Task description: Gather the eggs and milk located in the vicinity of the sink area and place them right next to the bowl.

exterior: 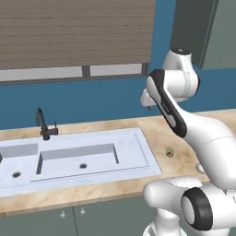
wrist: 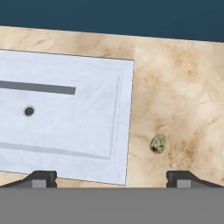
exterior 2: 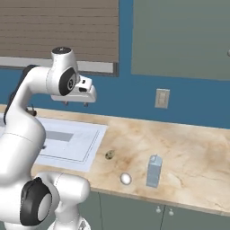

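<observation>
The hand (wrist: 111,177) is hovering high above the table (exterior 2: 188,143) with its fingers spread wide, gripping nothing. A speckled egg (wrist: 158,143) is lying just right of the sink (wrist: 65,113). Nearer the front edge, a whitish egg (exterior 2: 126,179) is sitting beside the upright milk carton (exterior 2: 154,171).

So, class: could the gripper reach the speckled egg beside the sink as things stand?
Probably yes: the gripper hangs open overhead, and the speckled egg lies on bare counter beside the sink, nothing crowding it.
</observation>
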